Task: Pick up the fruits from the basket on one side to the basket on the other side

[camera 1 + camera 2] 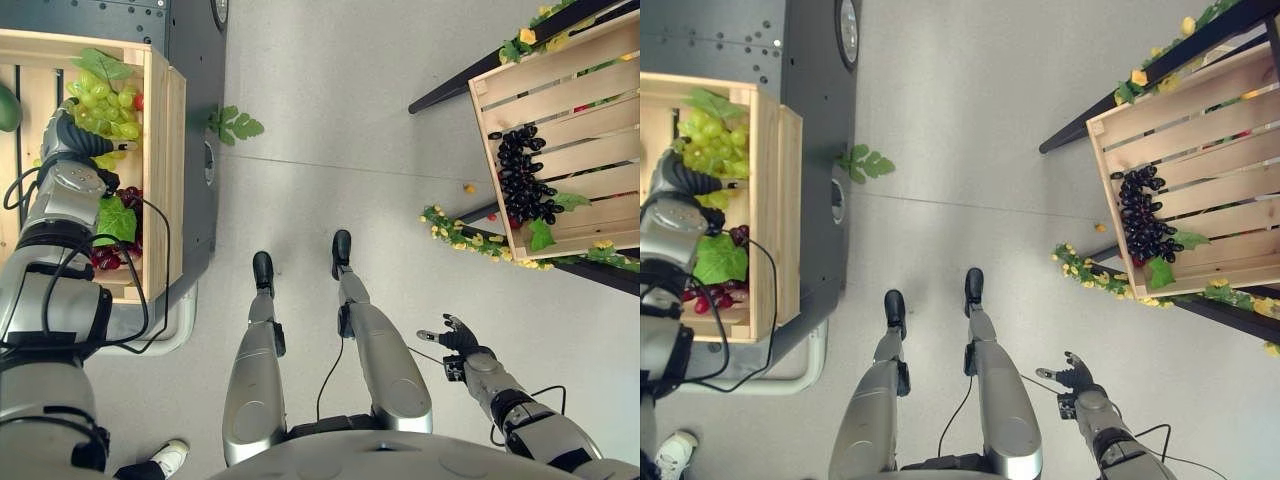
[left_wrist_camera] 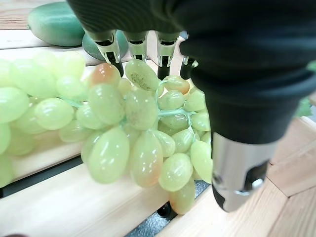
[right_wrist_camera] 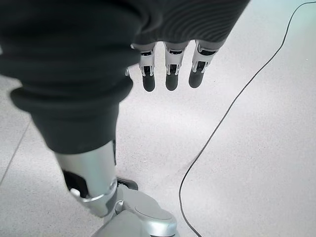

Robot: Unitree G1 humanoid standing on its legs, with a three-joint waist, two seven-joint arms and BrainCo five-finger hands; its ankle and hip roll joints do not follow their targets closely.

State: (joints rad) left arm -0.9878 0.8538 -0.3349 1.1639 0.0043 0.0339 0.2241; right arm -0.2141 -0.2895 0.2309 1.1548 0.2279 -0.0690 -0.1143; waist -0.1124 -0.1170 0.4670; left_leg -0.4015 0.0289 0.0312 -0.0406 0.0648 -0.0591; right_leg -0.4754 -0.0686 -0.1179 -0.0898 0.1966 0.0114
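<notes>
A wooden crate point(image 1: 161, 170) on my left holds a bunch of green grapes point(image 1: 108, 98), red grapes point(image 1: 112, 258) under a green leaf, and a smooth green fruit point(image 2: 54, 22). My left hand point(image 1: 66, 132) rests over the green grapes point(image 2: 133, 128); it is open, with the fingers point(image 2: 111, 47) straight along the left side of the bunch and the thumb point(image 2: 237, 168) beside it. On my right, a second wooden crate point(image 1: 560, 80) holds a bunch of black grapes point(image 1: 525, 175). My right hand point(image 1: 458, 338) hangs low over the floor, its fingers point(image 3: 170, 69) spread.
The left crate sits on a dark grey cabinet point(image 1: 195, 60). The right crate stands tilted on a black frame trimmed with a yellow-flower garland point(image 1: 470, 235). A loose green leaf point(image 1: 235, 125) lies by the cabinet. A white shoe point(image 1: 170, 455) shows at the lower left.
</notes>
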